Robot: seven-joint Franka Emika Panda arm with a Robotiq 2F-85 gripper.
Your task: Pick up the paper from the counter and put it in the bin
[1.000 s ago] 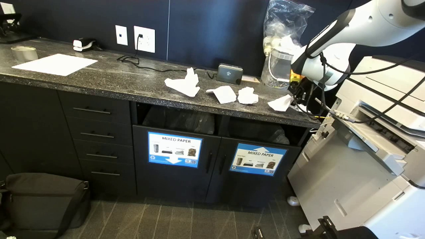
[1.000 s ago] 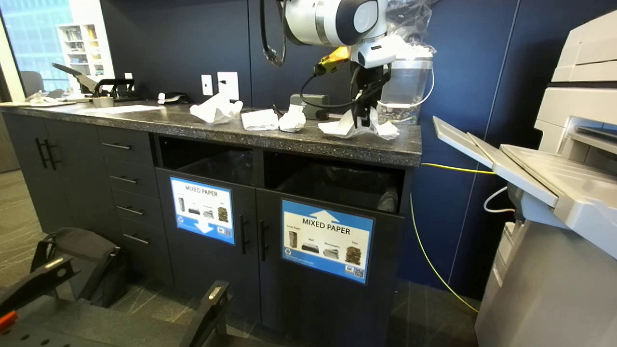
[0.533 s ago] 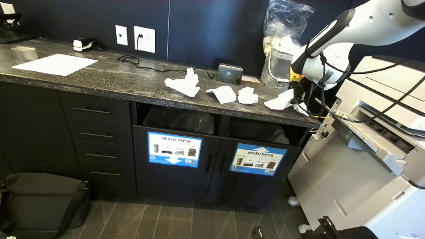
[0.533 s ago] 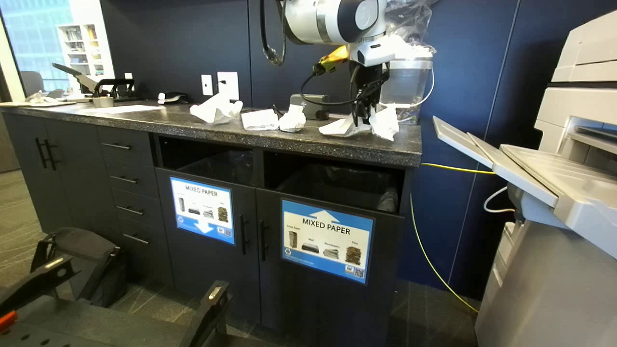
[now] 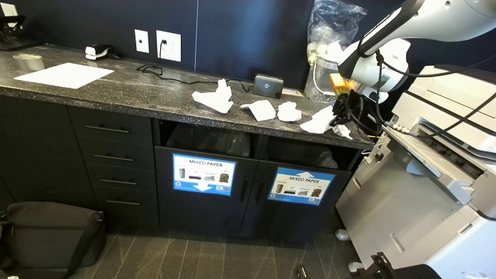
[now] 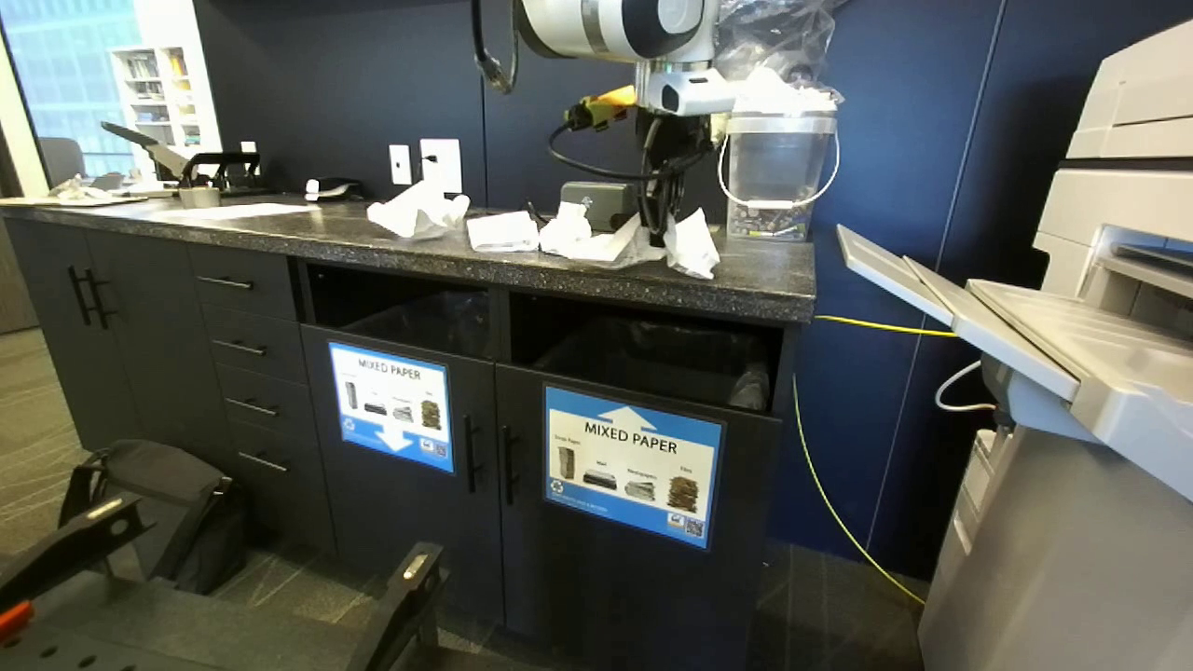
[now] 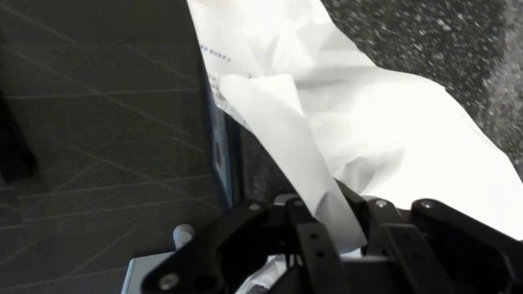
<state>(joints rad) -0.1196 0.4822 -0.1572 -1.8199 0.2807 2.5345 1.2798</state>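
Note:
A crumpled white paper shows in both exterior views [image 5: 318,121] [image 6: 692,246], near the right end of the dark counter [image 6: 764,270]. My gripper [image 6: 657,233] points down and is shut on this paper, which sticks out on both sides. In the wrist view a folded strip of the paper [image 7: 286,130] runs between the fingers of the gripper [image 7: 333,204]. The paper still touches the counter. A dark lined bin [image 6: 643,363] shows in the cabinet opening below, and another bin [image 6: 429,321] in the neighbouring opening.
More crumpled papers [image 6: 419,210] [image 6: 503,231] [image 5: 289,112] lie left along the counter, one close to the held paper. A small grey box [image 5: 268,86] and a clear bucket [image 6: 781,168] stand behind. A printer [image 5: 418,193] is at the right. A flat sheet [image 5: 66,74] lies far left.
In an exterior view my gripper has moved left along the counter, and the paper has moved with it, closer to the other crumpled papers. The paper's right part bunched up and rose.

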